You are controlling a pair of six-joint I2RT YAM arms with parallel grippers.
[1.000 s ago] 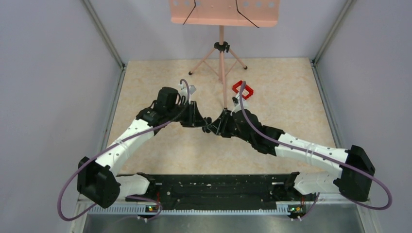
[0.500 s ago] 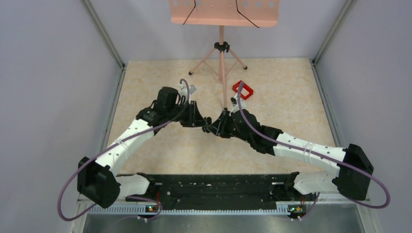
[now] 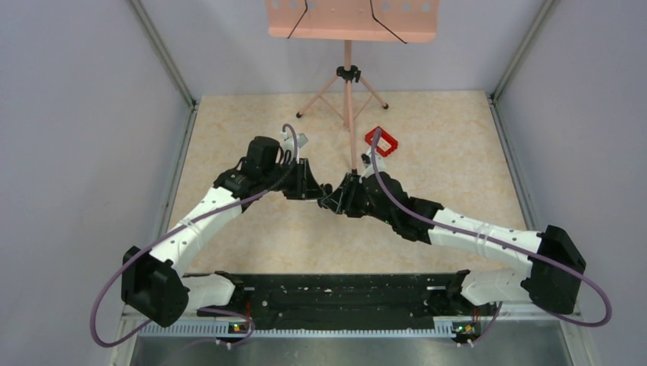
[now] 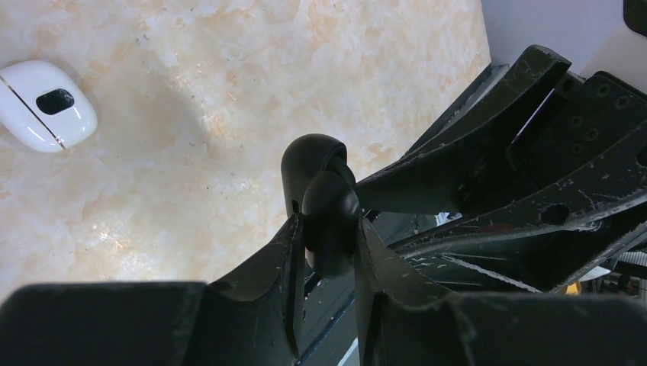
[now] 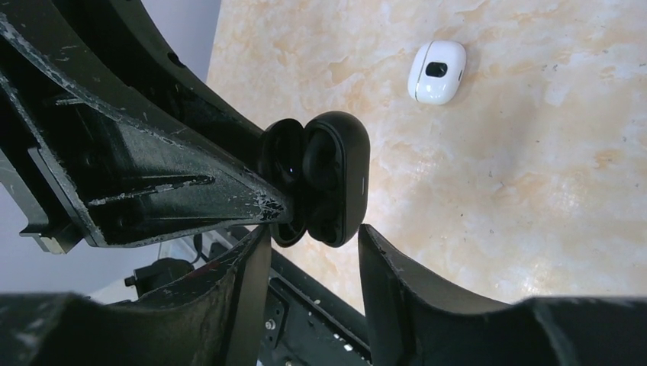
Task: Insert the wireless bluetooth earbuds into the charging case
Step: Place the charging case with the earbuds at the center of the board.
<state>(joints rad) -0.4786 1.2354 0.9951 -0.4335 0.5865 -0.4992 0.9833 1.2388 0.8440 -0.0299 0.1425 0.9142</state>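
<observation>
The charging case (image 4: 309, 164), a glossy black oval, is held above the table with my left gripper (image 4: 328, 226) shut on it. In the right wrist view the charging case (image 5: 339, 171) stands hinged open like a clamshell, one left finger (image 5: 191, 164) against its side. My right gripper (image 5: 314, 232) is open just below it, one jaw on each side, with a gap to the case on the right. I see no loose earbud. Whether one sits in the dark hollows of the case I cannot tell. From above, both grippers (image 3: 328, 200) meet mid-table.
A small white rounded case (image 5: 436, 71) lies on the marble tabletop; it shows only in the wrist views. A red rectangular frame (image 3: 381, 141) sits behind the right arm. A pink stand (image 3: 349, 91) rises at the back.
The right gripper's jaws closed a little, then spread wider around the case. Both arms stay almost where they were, and the left grip is unchanged.
</observation>
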